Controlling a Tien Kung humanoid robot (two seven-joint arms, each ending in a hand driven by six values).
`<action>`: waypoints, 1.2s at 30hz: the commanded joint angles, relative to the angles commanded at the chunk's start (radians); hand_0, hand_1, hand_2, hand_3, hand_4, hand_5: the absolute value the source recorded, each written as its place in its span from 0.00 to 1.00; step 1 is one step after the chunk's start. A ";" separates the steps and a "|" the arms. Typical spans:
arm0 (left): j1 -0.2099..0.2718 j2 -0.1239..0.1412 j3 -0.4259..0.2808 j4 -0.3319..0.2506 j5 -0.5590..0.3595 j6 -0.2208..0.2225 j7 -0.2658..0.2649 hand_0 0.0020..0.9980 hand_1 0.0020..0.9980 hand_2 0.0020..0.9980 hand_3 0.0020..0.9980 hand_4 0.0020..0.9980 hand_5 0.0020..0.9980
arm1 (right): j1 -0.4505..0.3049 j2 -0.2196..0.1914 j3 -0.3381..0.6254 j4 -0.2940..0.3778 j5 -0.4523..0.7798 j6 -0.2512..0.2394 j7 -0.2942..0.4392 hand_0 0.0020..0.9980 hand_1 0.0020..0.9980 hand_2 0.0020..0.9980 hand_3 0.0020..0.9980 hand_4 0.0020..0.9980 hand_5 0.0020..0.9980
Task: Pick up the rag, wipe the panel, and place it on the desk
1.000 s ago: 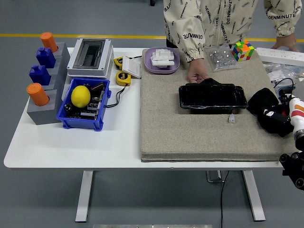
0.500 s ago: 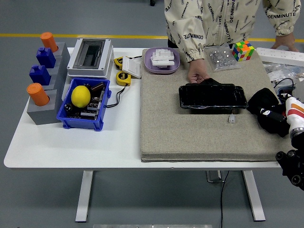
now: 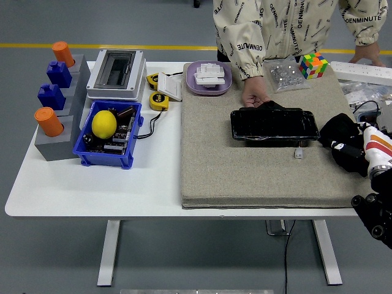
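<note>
1. Your right hand (image 3: 350, 149) sits at the right edge of the desk, its black fingers open near the black rag (image 3: 340, 131), which lies bunched on the mat's right end, just right of the panel. Your left hand is out of view.
2. The white desk (image 3: 92, 187) carries everything; its near edge runs across the lower part of the view.
3. A grey felt mat (image 3: 245, 174) covers the desk's right half.
4. A person stands at the far side, in a pale printed jacket. One of their hands (image 3: 254, 97) rests on the mat, touching the panel's far left corner; the other hand (image 3: 367, 54) rests on the desk near the far right corner.
5. The glossy black panel (image 3: 274, 124) lies flat on the mat, near its middle.
6. On the desk's left part you see a grey stepped block (image 3: 54, 147) with blue and orange pegs, a blue bin (image 3: 101, 156) holding a yellow lemon (image 3: 104, 124), and a white box (image 3: 116, 73) behind it.
7. A purple tray (image 3: 209, 79) stands at the mat's far edge.
8. A colourful cube (image 3: 313, 64) stands at the mat's far right.
</note>
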 joint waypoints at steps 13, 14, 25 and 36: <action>-0.006 0.002 0.006 -0.001 -0.001 0.000 -0.001 0.61 0.64 0.66 0.56 0.63 0.44 | 0.010 0.010 -0.006 -0.014 0.012 -0.034 0.007 0.82 0.76 0.80 0.80 1.00 0.65; -0.006 0.002 0.006 -0.001 -0.001 0.000 -0.001 0.61 0.64 0.66 0.56 0.63 0.44 | 0.011 0.011 -0.009 -0.014 0.013 -0.036 0.008 0.82 0.76 0.80 0.80 1.00 0.65; -0.004 0.000 0.005 -0.001 -0.002 -0.001 -0.001 0.61 0.64 0.66 0.56 0.63 0.44 | 0.016 0.026 -0.021 -0.047 0.046 -0.060 0.026 0.76 0.73 0.77 0.79 1.00 0.64; -0.012 0.003 0.007 -0.004 -0.001 -0.001 -0.002 0.60 0.64 0.66 0.56 0.63 0.44 | 0.042 0.061 -0.069 -0.086 0.094 -0.117 0.041 0.68 0.67 0.71 0.73 1.00 0.58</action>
